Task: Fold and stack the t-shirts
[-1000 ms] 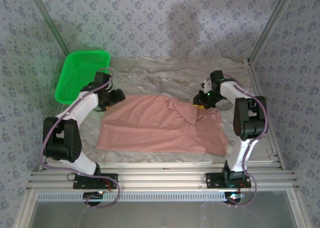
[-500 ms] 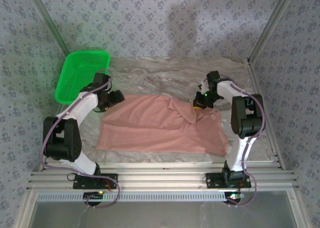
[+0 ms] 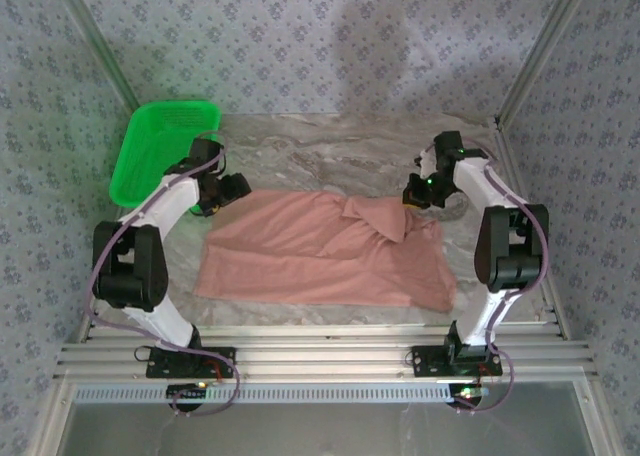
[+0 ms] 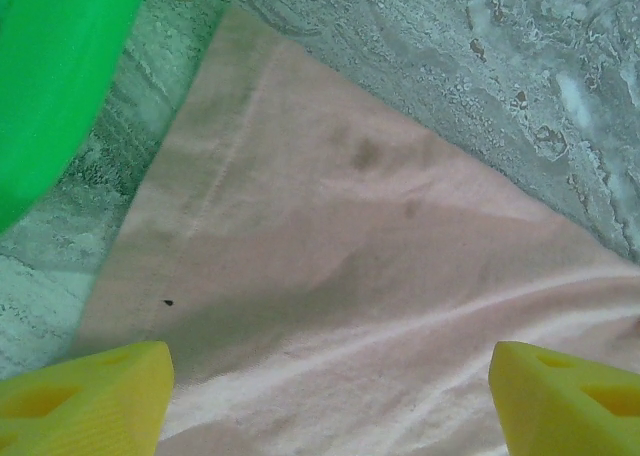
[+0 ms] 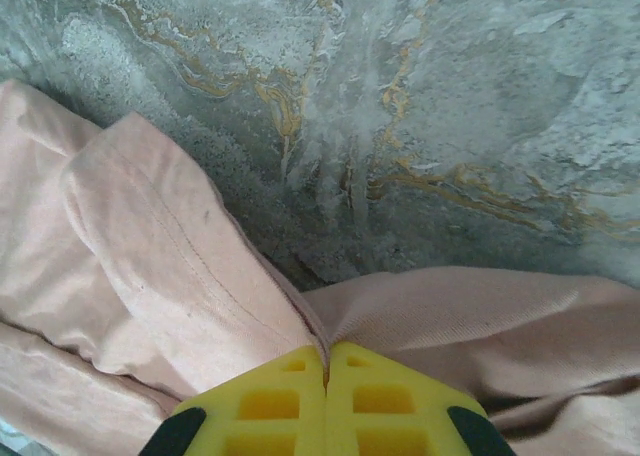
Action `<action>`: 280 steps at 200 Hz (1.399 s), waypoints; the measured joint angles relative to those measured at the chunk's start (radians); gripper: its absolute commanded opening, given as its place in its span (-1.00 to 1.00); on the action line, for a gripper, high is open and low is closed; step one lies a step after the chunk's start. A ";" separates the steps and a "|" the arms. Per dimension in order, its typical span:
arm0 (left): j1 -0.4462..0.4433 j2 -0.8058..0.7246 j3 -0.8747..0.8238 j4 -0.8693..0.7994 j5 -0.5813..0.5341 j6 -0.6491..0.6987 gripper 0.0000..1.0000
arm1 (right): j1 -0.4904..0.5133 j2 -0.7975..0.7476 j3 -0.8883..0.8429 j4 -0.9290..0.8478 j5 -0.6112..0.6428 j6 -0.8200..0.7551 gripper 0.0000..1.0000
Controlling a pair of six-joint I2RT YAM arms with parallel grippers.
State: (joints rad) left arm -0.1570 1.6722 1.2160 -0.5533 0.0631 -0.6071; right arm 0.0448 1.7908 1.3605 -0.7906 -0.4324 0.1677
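The salmon-pink t-shirt [image 3: 320,251] lies spread across the marble table, its right part bunched into a raised fold. My right gripper [image 3: 415,198] is at the shirt's far right corner, and in the right wrist view its yellow jaws [image 5: 326,361] are shut on a pinch of the pink cloth [image 5: 180,276], which rises off the table. My left gripper [image 3: 235,189] hovers at the shirt's far left corner. Its yellow fingers [image 4: 85,396] stand wide apart over the flat cloth [image 4: 340,276], holding nothing. No printed graphic shows.
The green plastic basket [image 3: 160,146] sits at the far left, just behind the left gripper; its rim [image 4: 60,76] fills the left wrist view's top left. Bare marble table [image 3: 330,151] stretches behind the shirt. Metal frame posts stand at both sides.
The right gripper has moved right and away from the arms with the cloth in it, pulling the shirt's right corner up and outward. The left gripper has stayed nearly in place.
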 measured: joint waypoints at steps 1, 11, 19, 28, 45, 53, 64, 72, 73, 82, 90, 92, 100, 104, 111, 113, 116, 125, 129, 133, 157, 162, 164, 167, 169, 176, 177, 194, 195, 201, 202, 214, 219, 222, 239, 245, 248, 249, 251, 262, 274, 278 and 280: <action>0.000 0.001 0.002 0.000 0.000 -0.001 0.64 | -0.001 0.000 0.000 0.000 0.000 -0.001 -1.00; 0.000 0.015 0.014 0.000 0.003 -0.005 0.63 | -0.004 0.001 0.000 -0.004 -0.001 -0.007 -1.00; 0.000 0.027 0.025 0.002 0.005 -0.007 0.62 | -0.005 0.004 0.000 -0.008 -0.002 -0.011 -1.00; 0.000 0.039 0.034 0.002 0.008 -0.008 0.62 | -0.004 0.007 0.000 -0.011 -0.002 -0.012 -1.00; 0.000 0.048 0.036 0.003 0.013 -0.014 0.63 | 0.000 0.018 -0.002 -0.018 -0.002 -0.012 -1.00; 0.000 0.049 0.036 0.001 0.016 -0.014 0.62 | 0.002 0.021 -0.006 -0.019 -0.002 -0.012 -0.97; 0.000 0.049 0.036 0.001 0.019 -0.014 0.62 | 0.007 0.022 -0.022 -0.020 -0.002 -0.012 -0.90; 0.000 0.049 0.036 0.001 0.019 -0.014 0.63 | 0.011 0.022 -0.037 -0.021 -0.003 -0.013 -0.84; 0.000 0.049 0.036 0.000 0.019 -0.014 0.63 | 0.012 0.022 -0.040 -0.021 -0.003 -0.014 -0.84; 0.000 0.048 0.034 0.002 0.019 -0.014 0.63 | 0.017 0.022 -0.060 -0.021 -0.007 -0.019 -0.78; 0.000 0.048 0.029 0.003 0.019 -0.015 0.62 | 0.024 0.021 -0.077 -0.023 -0.011 -0.024 -0.73; 0.000 0.048 0.027 0.004 0.019 -0.015 0.62 | 0.026 0.021 -0.082 -0.024 -0.012 -0.023 -0.72; 0.000 0.048 0.019 0.005 0.019 -0.015 0.63 | 0.035 0.021 -0.093 -0.029 -0.018 -0.027 -0.63; 0.000 0.048 0.015 0.005 0.019 -0.015 0.62 | 0.039 0.021 -0.097 -0.032 -0.021 -0.028 -0.61; 0.000 0.048 0.006 0.004 0.020 -0.015 0.62 | 0.048 0.019 -0.100 -0.035 -0.025 -0.030 -0.59; 0.000 0.048 0.004 0.004 0.021 -0.015 0.62 | 0.051 0.019 -0.100 -0.037 -0.027 -0.032 -0.58; 0.000 0.048 0.000 0.004 0.022 -0.015 0.62 | 0.055 0.019 -0.100 -0.039 -0.028 -0.032 -0.58; 0.000 0.048 -0.008 0.005 0.024 -0.019 0.62 | 0.066 0.013 -0.100 -0.041 -0.035 -0.034 -0.56; 0.000 0.048 -0.012 0.004 0.024 -0.019 0.62 | 0.071 0.011 -0.100 -0.042 -0.036 -0.034 -0.54; 0.000 0.048 -0.015 0.005 0.026 -0.021 0.62 | 0.075 0.008 -0.100 -0.042 -0.038 -0.034 -0.53; 0.000 0.048 -0.024 0.005 0.031 -0.026 0.62 | 0.091 0.003 -0.099 -0.045 -0.048 -0.034 -0.52; 0.000 0.048 -0.024 0.005 0.031 -0.026 0.62 | 0.092 0.003 -0.099 -0.047 -0.048 -0.034 -0.53; 0.000 0.048 -0.025 0.005 0.031 -0.026 0.62 | 0.092 0.003 -0.099 -0.047 -0.048 -0.034 -0.52; 0.000 0.048 -0.025 0.005 0.031 -0.026 0.62 | 0.092 0.003 -0.099 -0.047 -0.047 -0.034 -0.52; 0.000 0.048 -0.025 0.005 0.031 -0.026 0.62 | 0.092 0.003 -0.099 -0.048 -0.048 -0.034 -0.52; 0.000 0.048 -0.026 0.006 0.031 -0.026 0.62 | 0.092 0.003 -0.098 -0.050 -0.047 -0.034 -0.52; 0.000 0.048 -0.026 0.005 0.031 -0.026 0.62 | 0.092 0.003 -0.098 -0.050 -0.047 -0.034 -0.51; 0.000 0.046 -0.028 0.006 0.031 -0.026 0.62 | 0.092 0.003 -0.092 -0.053 -0.046 -0.034 -0.47; 0.000 0.046 -0.028 0.006 0.031 -0.026 0.62 | 0.092 0.003 -0.091 -0.054 -0.046 -0.034 -0.47; 0.000 0.044 -0.029 0.006 0.031 -0.026 0.62 | 0.093 0.003 -0.086 -0.056 -0.044 -0.034 -0.47; 0.000 0.044 -0.029 0.006 0.031 -0.026 0.62 | 0.093 0.003 -0.085 -0.057 -0.044 -0.034 -0.46; 0.000 0.042 -0.031 0.007 0.032 -0.026 0.62 | 0.095 0.004 -0.074 -0.058 -0.042 -0.034 -0.45; 0.000 0.041 -0.032 0.008 0.033 -0.026 0.62 | 0.095 0.005 -0.070 -0.058 -0.040 -0.034 -0.44; 0.000 0.041 -0.033 0.008 0.034 -0.026 0.62 | 0.095 0.006 -0.068 -0.059 -0.039 -0.034 -0.43; 0.000 0.040 -0.039 0.008 0.037 -0.026 0.62 | 0.098 0.016 -0.054 -0.059 -0.030 -0.034 -0.42; 0.000 0.040 -0.041 0.008 0.039 -0.026 0.62 | 0.098 0.021 -0.051 -0.058 -0.027 -0.034 -0.41; 0.000 0.040 -0.042 0.008 0.039 -0.026 0.62 | 0.098 0.024 -0.050 -0.058 -0.027 -0.034 -0.41; 0.000 0.040 -0.042 0.007 0.039 -0.026 0.62 | 0.098 0.026 -0.049 -0.058 -0.027 -0.034 -0.41; 0.000 0.040 -0.043 0.008 0.040 -0.026 0.62 | 0.098 0.027 -0.048 -0.058 -0.027 -0.034 -0.40; 0.000 0.040 -0.045 0.008 0.042 -0.026 0.62 | 0.098 0.043 -0.043 -0.058 -0.025 -0.031 -0.40; 0.000 0.040 -0.045 0.008 0.042 -0.026 0.62 | 0.098 0.061 -0.037 -0.058 -0.023 -0.029 -0.39; 0.000 0.040 -0.045 0.008 0.043 -0.026 0.62 | 0.098 0.067 -0.035 -0.059 -0.022 -0.028 -0.38; 0.000 0.040 -0.045 0.008 0.043 -0.026 0.62 | 0.098 0.071 -0.034 -0.059 -0.021 -0.027 -0.37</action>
State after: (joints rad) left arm -0.1570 1.7126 1.1713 -0.5453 0.1059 -0.6331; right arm 0.1432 1.8614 1.3270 -0.8494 -0.4530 0.1410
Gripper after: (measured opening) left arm 0.809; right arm 0.304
